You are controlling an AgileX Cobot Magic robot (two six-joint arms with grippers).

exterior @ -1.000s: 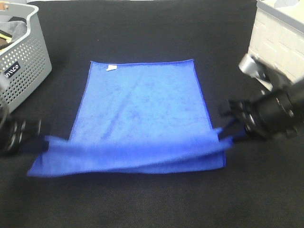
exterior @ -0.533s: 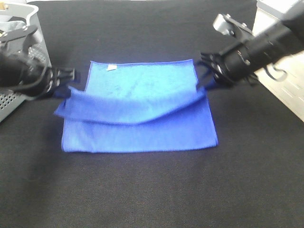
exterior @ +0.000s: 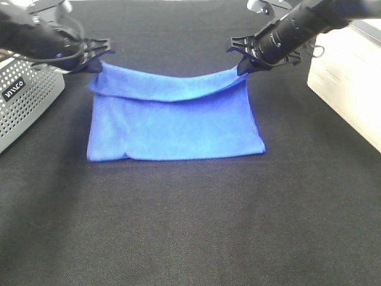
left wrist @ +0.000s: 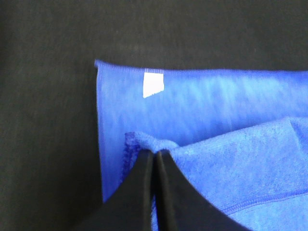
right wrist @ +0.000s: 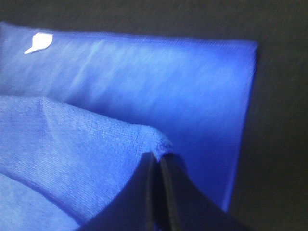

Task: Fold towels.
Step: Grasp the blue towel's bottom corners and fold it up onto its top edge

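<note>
A blue towel (exterior: pixel 175 128) lies on the black table, folded over on itself, with the upper layer's edge held up near the far edge. My left gripper (exterior: pixel 98 64) is shut on the towel's left corner (left wrist: pixel 144 147). My right gripper (exterior: pixel 243 65) is shut on the right corner (right wrist: pixel 156 144). The held edge sags in the middle between the grippers. The lower layer's far edge with its white tag (left wrist: pixel 153 83) shows under the held corners in the wrist views; the tag also shows in the right wrist view (right wrist: pixel 39 42).
A grey perforated basket (exterior: pixel 24 101) stands at the left edge of the table. A white box (exterior: pixel 351 77) stands at the right. Black cloth covers the table (exterior: pixel 190 226) in front of the towel.
Both grippers have carried the towel's near edge up and away, over the towel to its far edge. The towel now lies doubled over.
</note>
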